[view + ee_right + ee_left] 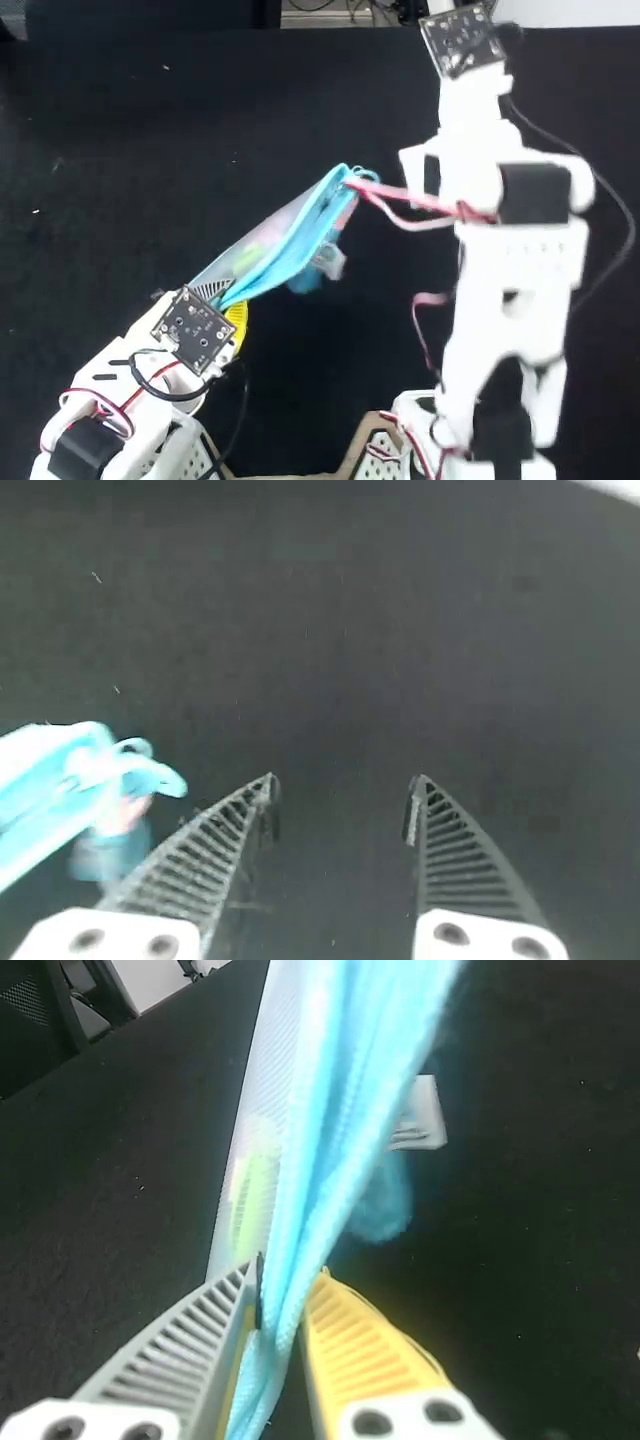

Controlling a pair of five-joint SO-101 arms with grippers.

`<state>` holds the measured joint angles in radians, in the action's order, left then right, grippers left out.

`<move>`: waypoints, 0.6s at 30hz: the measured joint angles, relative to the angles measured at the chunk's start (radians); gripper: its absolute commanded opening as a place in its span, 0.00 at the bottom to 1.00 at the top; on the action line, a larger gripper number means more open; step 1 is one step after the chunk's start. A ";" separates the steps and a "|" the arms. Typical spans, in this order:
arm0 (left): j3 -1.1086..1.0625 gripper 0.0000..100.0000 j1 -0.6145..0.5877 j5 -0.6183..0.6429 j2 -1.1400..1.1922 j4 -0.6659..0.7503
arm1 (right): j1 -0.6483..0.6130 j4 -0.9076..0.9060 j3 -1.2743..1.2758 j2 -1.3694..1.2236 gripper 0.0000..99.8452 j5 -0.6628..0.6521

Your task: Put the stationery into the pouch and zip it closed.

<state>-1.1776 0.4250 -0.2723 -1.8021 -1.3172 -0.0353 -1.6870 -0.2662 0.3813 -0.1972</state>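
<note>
I am holding the pouch (290, 235) clear of the table (120, 130), left gripper (285, 1278) clamped on one end, right gripper (344, 785) standing apart beside the zipper pull (150, 775). Stationery is showing through the mesh; the zip is seemingly closed, though I cannot confirm.

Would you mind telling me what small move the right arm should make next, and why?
Probably shift the right pincer sideways toward the blue loop at the end of the pouch and shut on it. The left pincer clamps the other end, while the right one is open beside the loop, not around it.
</note>
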 measured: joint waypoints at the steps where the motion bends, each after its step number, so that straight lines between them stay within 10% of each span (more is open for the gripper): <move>1: 0.000 0.03 0.000 0.000 0.000 0.000 | -0.002 0.000 0.003 0.031 0.20 0.000; 8: -0.002 0.03 -0.057 0.000 0.002 0.040 | 0.002 0.100 0.308 0.209 0.01 0.000; 18: 0.034 0.03 -0.416 0.012 0.058 0.224 | -0.002 0.473 1.005 0.621 0.01 0.051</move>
<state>-1.1439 0.0092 -0.2601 -1.7438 -1.0932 -0.0368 -1.2144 0.7388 1.0027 -0.1465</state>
